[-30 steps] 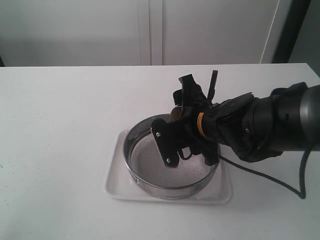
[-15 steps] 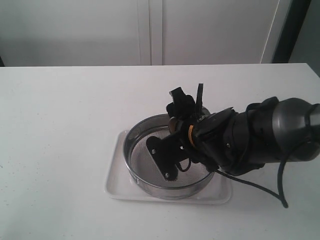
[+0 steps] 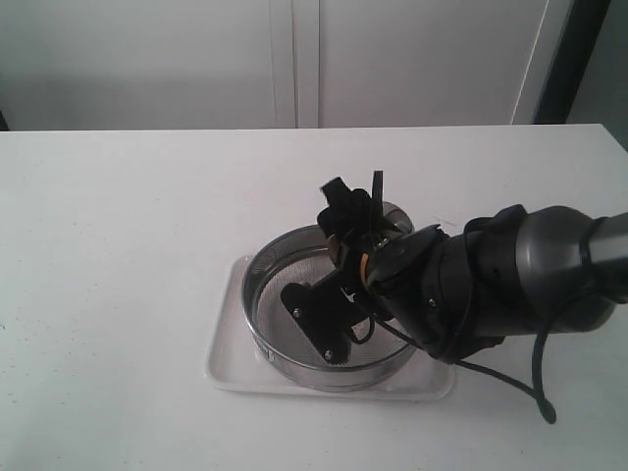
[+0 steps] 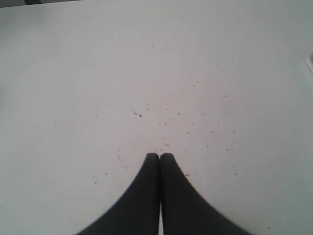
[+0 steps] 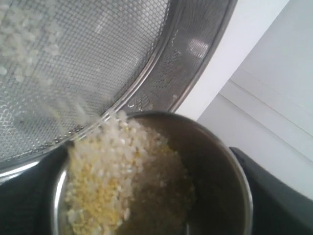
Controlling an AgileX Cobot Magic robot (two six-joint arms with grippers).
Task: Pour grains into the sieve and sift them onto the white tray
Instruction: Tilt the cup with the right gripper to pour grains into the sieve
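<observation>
1. Spilling over the lip of the tilted steel cup (image 5: 210, 166), the grains (image 5: 105, 171) are a whitish and yellow mix. A good heap is still inside the cup, and a thin scatter of whitish ones already lies on the mesh.
2. The sieve (image 3: 267, 294) sits directly under the cup's lip, resting inside the white tray (image 3: 226, 358), whose rim shows at its left, front and right.
3. The right gripper (image 3: 343, 270) holds the cup, its jaws set wide around the cup's sides and the wrist rolled so the mouth tips down over the sieve.
4. The left gripper (image 4: 159, 161) hangs well apart over the bare table (image 4: 98, 73), its fingers pressed together and holding nothing.
5. Progress, as I judge it: pouring is under way but not finished. Emptying the cup and all of the sifting remain. Whether anything has dropped through onto the tray cannot be told.
</observation>
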